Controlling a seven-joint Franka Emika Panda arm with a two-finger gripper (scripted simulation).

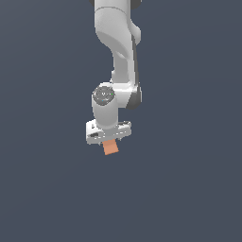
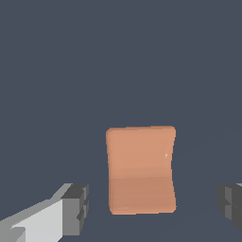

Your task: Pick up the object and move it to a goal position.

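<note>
The orange-brown cube (image 1: 111,147) shows just under the white gripper hand in the exterior view. In the wrist view the cube (image 2: 141,170) stands between the two dark fingertips. There is a clear gap between it and the fingertip on one side (image 2: 75,208) and a wider gap to the one on the other side (image 2: 230,203). My gripper (image 2: 153,207) is open and straddles the cube without touching it. In the exterior view the gripper (image 1: 109,141) points down, and its fingers are hidden behind the hand and the cube.
A plain dark blue-grey surface (image 1: 189,189) fills both views. The white arm (image 1: 118,47) comes down from the top of the exterior view. No other objects show.
</note>
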